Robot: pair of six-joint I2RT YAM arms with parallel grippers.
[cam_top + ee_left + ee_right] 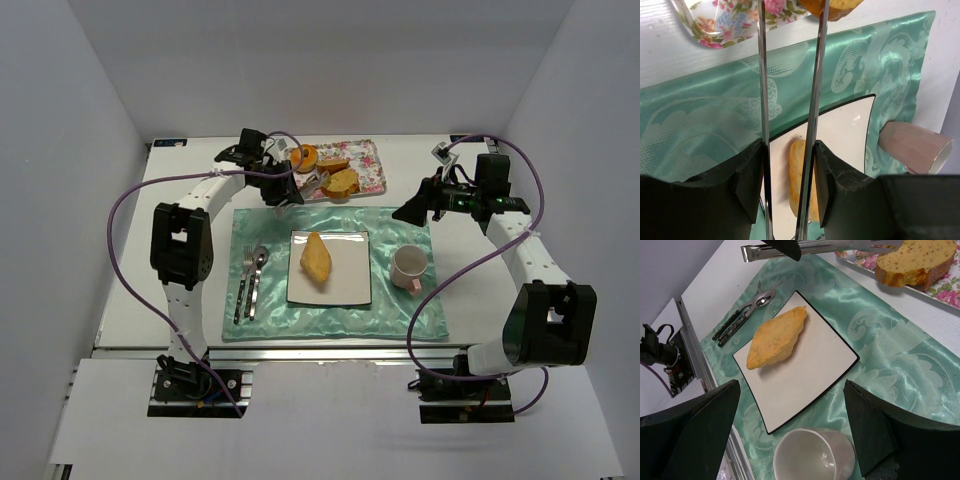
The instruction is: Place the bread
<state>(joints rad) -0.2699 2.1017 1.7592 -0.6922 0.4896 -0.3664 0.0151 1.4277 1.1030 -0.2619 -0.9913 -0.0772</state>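
Left claw (pixel 788 170) clamps tongs (pixel 761 75) — tips cut off in wrist view; right claw (pixel 792 430) spread wide.

Mat (pixel 900 355): green cloth, satin sheen, woven pattern. Plate (pixel 805 390): smooth, glossy white, ceramic-looking, black rim. Bread (pixel 776 337), frame centre: matt, porous, speckled. Slice (pixel 915 260), upper right: rough brown crust. Tongs (pixel 816 90): polished, mirror-bright metal. Tray (pixel 720 25), upper left: glossy, floral print. Cup (pixel 815 455): glossy white inside, duller pink outside. Cutlery (pixel 747 307): shiny metal heads, dark handles. Right gripper's fingers (pixel 695 440): matt black plastic. Table (pixel 140 310): matt white.
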